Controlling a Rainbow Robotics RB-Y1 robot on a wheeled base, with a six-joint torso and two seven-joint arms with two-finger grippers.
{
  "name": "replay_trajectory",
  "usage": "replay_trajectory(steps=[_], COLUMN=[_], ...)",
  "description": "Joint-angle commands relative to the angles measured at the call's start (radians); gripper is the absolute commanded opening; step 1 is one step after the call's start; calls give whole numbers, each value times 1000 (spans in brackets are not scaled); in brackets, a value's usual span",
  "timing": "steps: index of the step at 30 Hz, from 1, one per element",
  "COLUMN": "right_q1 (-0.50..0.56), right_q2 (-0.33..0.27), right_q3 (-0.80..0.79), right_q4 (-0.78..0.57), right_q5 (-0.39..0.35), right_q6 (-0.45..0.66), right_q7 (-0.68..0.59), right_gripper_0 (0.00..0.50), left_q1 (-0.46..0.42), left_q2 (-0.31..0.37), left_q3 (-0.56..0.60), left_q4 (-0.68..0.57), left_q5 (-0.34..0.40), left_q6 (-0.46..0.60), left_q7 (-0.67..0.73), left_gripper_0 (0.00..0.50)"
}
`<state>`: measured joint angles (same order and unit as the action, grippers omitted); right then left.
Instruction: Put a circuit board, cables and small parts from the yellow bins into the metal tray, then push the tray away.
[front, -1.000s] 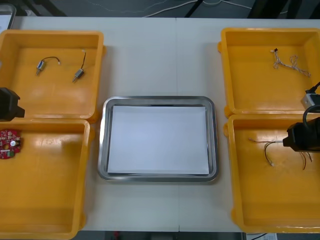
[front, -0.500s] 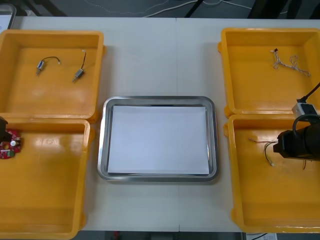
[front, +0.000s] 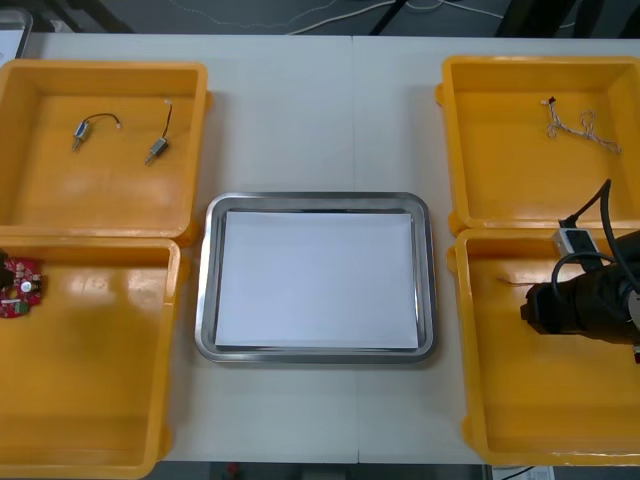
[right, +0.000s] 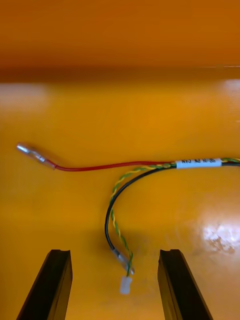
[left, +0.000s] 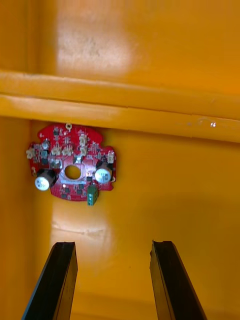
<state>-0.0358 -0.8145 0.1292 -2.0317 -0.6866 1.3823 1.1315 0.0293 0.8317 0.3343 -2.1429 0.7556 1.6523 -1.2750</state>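
Sliding toward the metal tray (front: 205, 300) over the past second, the right gripper (right: 114, 256) now hangs inside the near right bin (front: 520, 430), the yellow bin on the tray's right at the robot's side, its dark arm covering most of the red and yellow cable (right: 115, 169) that lay in plain sight there before. Its 2 black fingers stand spread and grasp nothing. The cable's white plug lies on the bin floor between them, touching neither, while a red strand tipped with a metal terminal branches away beyond the fingertips and a white label wraps the bundle farther along. Left of the tray, the left gripper (left: 112, 246) has drawn off from the wall dividing the 2 bins there. It hovers over the floor of the near left bin (front: 90, 400), fingers released and apart, nothing between them. The round red circuit board (left: 72, 162) lies flat ahead of those fingers, tucked against that dividing wall in the corner farthest from the tray. The far left bin (front: 100, 200), beyond the tray's left corner, holds 2 small metal parts (front: 80, 130) lying apart, each with a short dark lead. The far right bin (front: 500, 160) holds a tangle of thin cables (front: 580, 125). White-lined, the tray sits on the light table (front: 320, 120) between the 4 bins.
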Motion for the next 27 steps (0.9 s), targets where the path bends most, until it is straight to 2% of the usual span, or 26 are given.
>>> replay_trajectory(steps=[1,11,17,19,20,21,23,27], right_q1=[17,17,17,19,19,17,17,16], right_q2=[8,9,11,9,9,11,9,9], right_q3=[35,49,53,53,53,53,53,53], right_q4=[34,47,47,47,47,47,47,47], right_q5=[16,36,45,47,45,45,45,52], right_q6=[-52,-66,-66,-66,-65,-65,-65,-65], right_q7=[39,45,44,47,47,47,47,47], right_gripper_0=[500,500,500,401,276,112,7,0], left_q1=[57,149,136,129,124,124,124,124], left_q2=[23,23,23,23,23,23,23,23], left_q3=[29,26,26,26,26,26,28,26], left_q4=[11,40,109,129,141,146,152,175], left_q5=[-15,-33,-5,-4,-4,-7,-12,-13], left_q6=[-85,-263,-241,-241,-243,-250,-261,-281], left_q7=[-129,-161,-173,-198,-202,-204,-204,-211], left_gripper_0=[424,423,424,421,423,437,458,479])
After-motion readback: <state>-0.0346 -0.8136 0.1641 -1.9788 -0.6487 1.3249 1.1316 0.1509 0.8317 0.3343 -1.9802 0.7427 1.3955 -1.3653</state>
